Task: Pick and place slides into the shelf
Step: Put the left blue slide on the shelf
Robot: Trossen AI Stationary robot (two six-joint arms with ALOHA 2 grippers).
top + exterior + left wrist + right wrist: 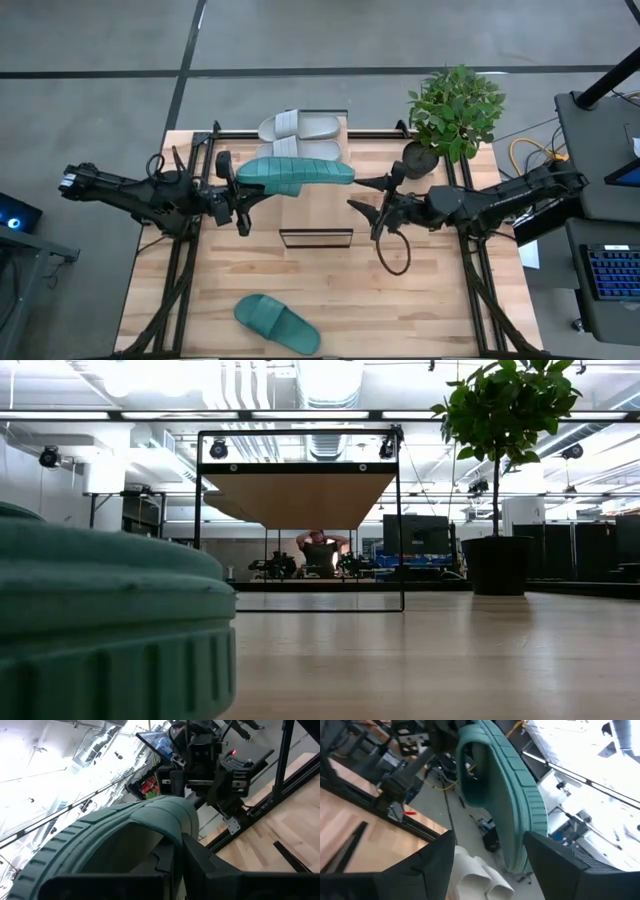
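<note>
From above: the left gripper (238, 195) is clamped on one end of a green slide (295, 172), holding it raised over the shelf (315, 215). The slide is held lengthwise above the shelf's top, toe pointing toward the right arm. The right gripper (372, 208) sits just off the slide's free end, fingers spread wide, nothing between them.

Two pale slides (300, 137) lie side by side at the far end of the shelf, partly hidden under the raised green one. A second green slide (277, 322) lies on the table (430, 300) near its front edge, well apart from both arms. A potted plant (452, 112) stands at the table's far right corner.

Low view only: the shelf's wood top (300, 495) seen from beneath, thin dark frame around it, the plant's pot (497, 565) to the right, the near green slide (110, 625) filling the left foreground. A person stands in the room behind. Neither gripper shows here.

Left wrist view: slide's strap (165, 817) and ribbed sole edge close up, dark fingers (200, 860) shut on it; the right arm beyond.

Right wrist view: held slide (507, 785) seen from its free end, between and beyond the parted fingers (437, 860); pale slides (477, 877) below.
</note>
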